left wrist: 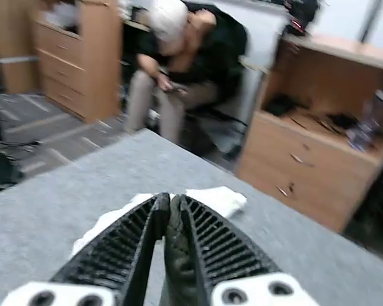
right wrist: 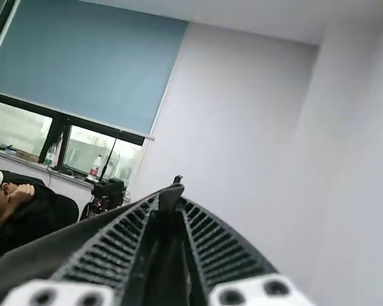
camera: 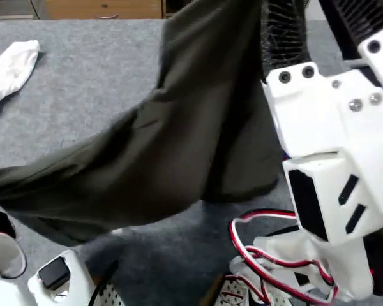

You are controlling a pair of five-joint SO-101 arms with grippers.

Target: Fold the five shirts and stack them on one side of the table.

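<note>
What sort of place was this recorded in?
Probably an office or lab workroom: wooden drawer cabinets stand beyond the grey-covered table, and a blue roller blind hangs over a window.

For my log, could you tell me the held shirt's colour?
The shirt is dark olive-grey, seen best in the high view.

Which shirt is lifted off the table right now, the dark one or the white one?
The dark olive shirt: left gripper and right gripper both pinch it in the air. The white shirt lies crumpled on the table.
</note>
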